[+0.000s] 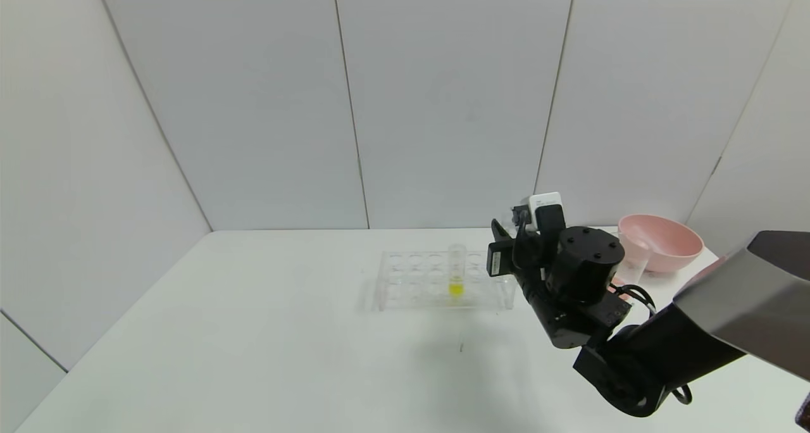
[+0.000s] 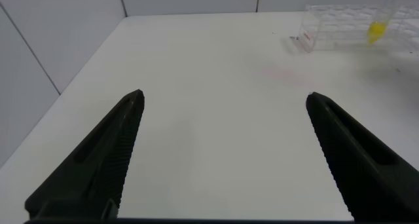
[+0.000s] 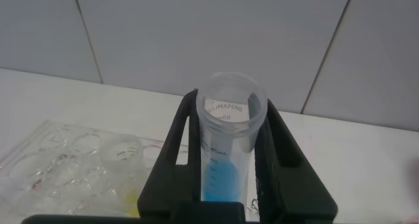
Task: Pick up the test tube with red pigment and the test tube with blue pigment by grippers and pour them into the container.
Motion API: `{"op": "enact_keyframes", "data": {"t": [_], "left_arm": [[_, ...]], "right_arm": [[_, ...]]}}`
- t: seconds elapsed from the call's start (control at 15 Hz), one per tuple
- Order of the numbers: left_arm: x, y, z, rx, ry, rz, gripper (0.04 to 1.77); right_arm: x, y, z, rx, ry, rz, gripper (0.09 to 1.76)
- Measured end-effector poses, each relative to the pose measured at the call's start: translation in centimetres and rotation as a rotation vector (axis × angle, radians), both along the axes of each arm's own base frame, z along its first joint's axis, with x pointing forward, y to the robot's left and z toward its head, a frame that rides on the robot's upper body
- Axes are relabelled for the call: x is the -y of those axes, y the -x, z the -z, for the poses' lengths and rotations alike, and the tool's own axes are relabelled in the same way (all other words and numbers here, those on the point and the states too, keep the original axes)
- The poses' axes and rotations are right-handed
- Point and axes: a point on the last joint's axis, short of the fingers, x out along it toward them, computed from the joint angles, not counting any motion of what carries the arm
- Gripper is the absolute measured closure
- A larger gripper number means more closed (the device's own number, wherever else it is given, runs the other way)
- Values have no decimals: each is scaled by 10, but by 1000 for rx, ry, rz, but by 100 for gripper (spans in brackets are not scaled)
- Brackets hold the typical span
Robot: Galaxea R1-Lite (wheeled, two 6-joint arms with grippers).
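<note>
My right gripper (image 3: 229, 101) is shut on the test tube with blue pigment (image 3: 226, 165). The tube stands upright between the fingers, with blue liquid at its bottom. In the head view this gripper (image 1: 506, 238) is raised at the right end of the clear tube rack (image 1: 417, 281) and hides the tube. The clear container (image 1: 633, 263) stands to its right, partly behind the arm. The test tube with red pigment is not in view. My left gripper (image 2: 225, 95) is open and empty above bare table, far from the rack (image 2: 340, 27).
A tube with yellow liquid (image 1: 456, 273) stands in the rack, also visible in the left wrist view (image 2: 376, 29). A pink bowl (image 1: 661, 243) sits at the back right. White walls enclose the table (image 1: 253, 332) at the back and left.
</note>
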Motion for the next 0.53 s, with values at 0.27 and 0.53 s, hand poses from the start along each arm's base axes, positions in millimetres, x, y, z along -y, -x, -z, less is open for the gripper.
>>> {"op": "enact_keyframes", "data": {"t": [0.27,0.53], "left_arm": [[0,0,0,0,0,0,5],[0,0,0,0,0,0,5]], "right_arm": [[0,7,-14,26,-15,-9,132],[14,19,-22,8,9,-81,132]]}}
